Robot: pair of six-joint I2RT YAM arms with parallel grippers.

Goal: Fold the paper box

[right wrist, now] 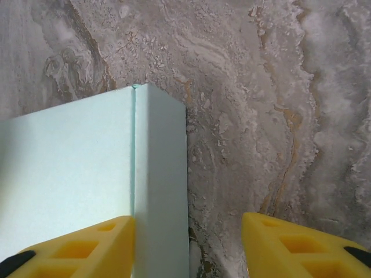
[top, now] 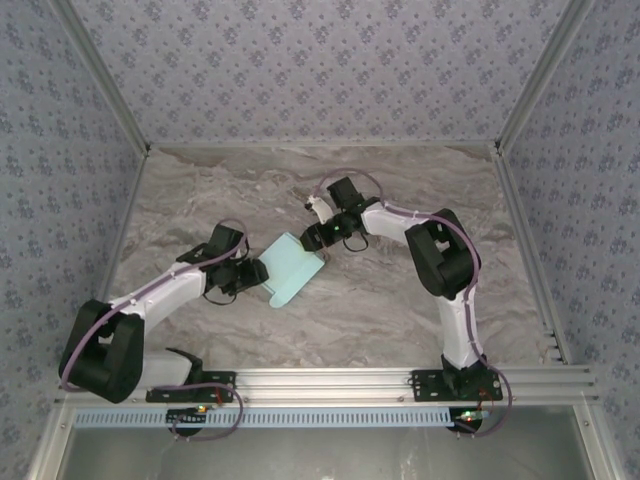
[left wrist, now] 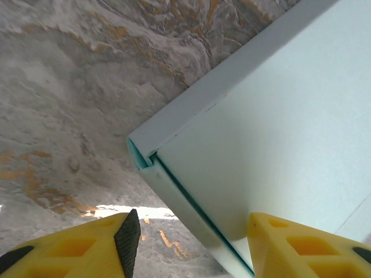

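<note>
One paper box (top: 293,268) | cropped in wrist views | underside hidden

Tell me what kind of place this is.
Probably a robot test booth: patterned walls enclose a marble-look table, and a left arm and right arm, bolted to an aluminium rail, flank a paper box.

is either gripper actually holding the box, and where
Nothing is held. The left gripper and right gripper are both open, each straddling a folded edge of the box with a clear gap beside one finger.
</note>
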